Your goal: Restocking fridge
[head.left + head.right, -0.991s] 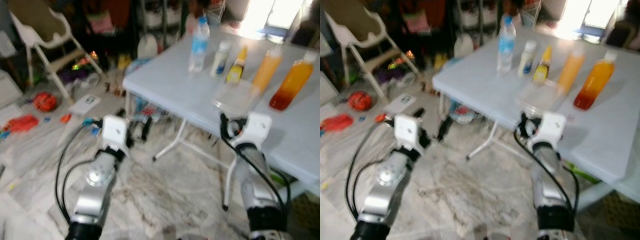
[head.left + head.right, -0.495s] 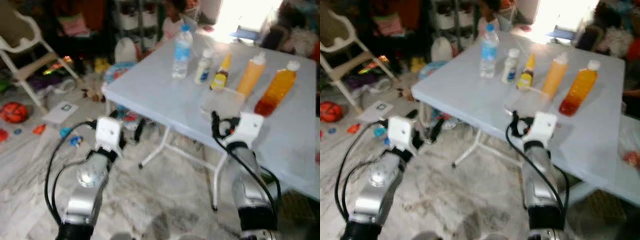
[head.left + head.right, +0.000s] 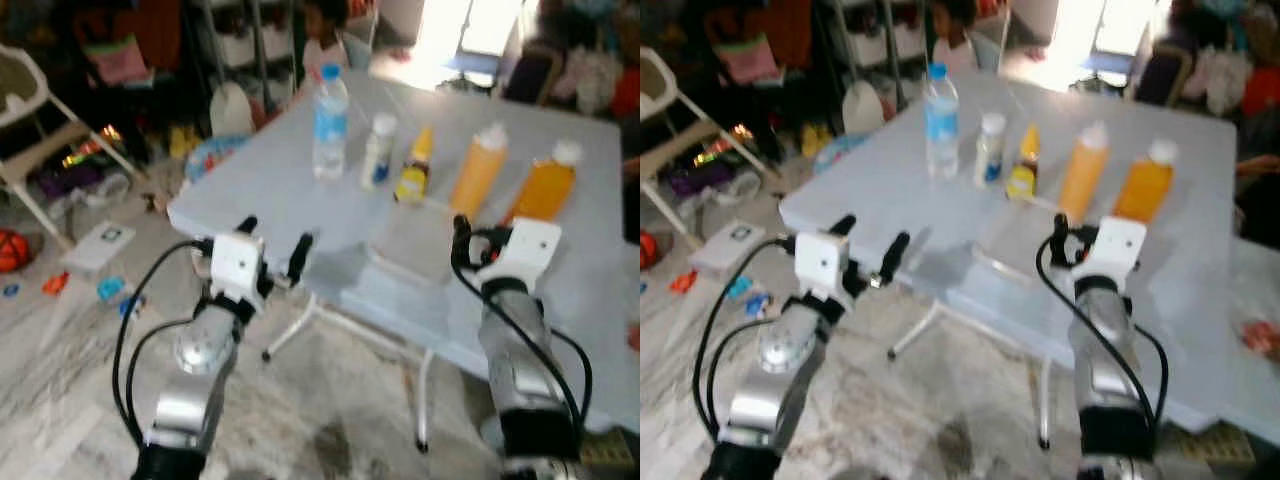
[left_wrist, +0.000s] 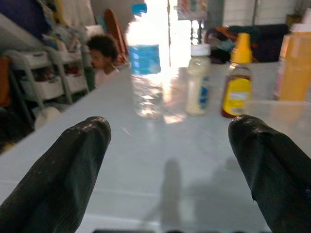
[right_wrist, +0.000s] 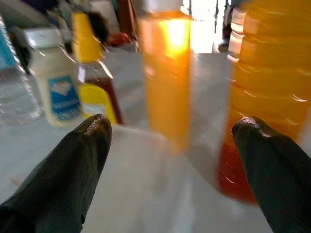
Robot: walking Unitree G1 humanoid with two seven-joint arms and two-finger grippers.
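You see 5 upright bottles in a row across the upper middle of the frame on the white table [image 3: 300, 190]: water bottle [image 3: 329, 122], white bottle [image 3: 377, 150], yellow bottle [image 3: 413, 167] and 2 orange juice bottles [image 3: 477, 170] [image 3: 545, 182]. Your left gripper [image 3: 272, 250] hangs at the table's near edge, fingers spread wide. Your right gripper [image 5: 170, 160] is over the table by a clear tub [image 3: 415, 240], fingers spread wide too.

water bottle [image 3: 329, 122], two orange bottles [image 3: 477, 170], table [image 3: 290, 190]

Head stereo pair looks forward and down from above both arms onto the white table [image 3: 300, 190]. Left wrist view sits low at table level, facing the water bottle [image 4: 144, 63]. Right wrist view sits close to the orange bottles [image 5: 167, 73]. All share the bottle row.
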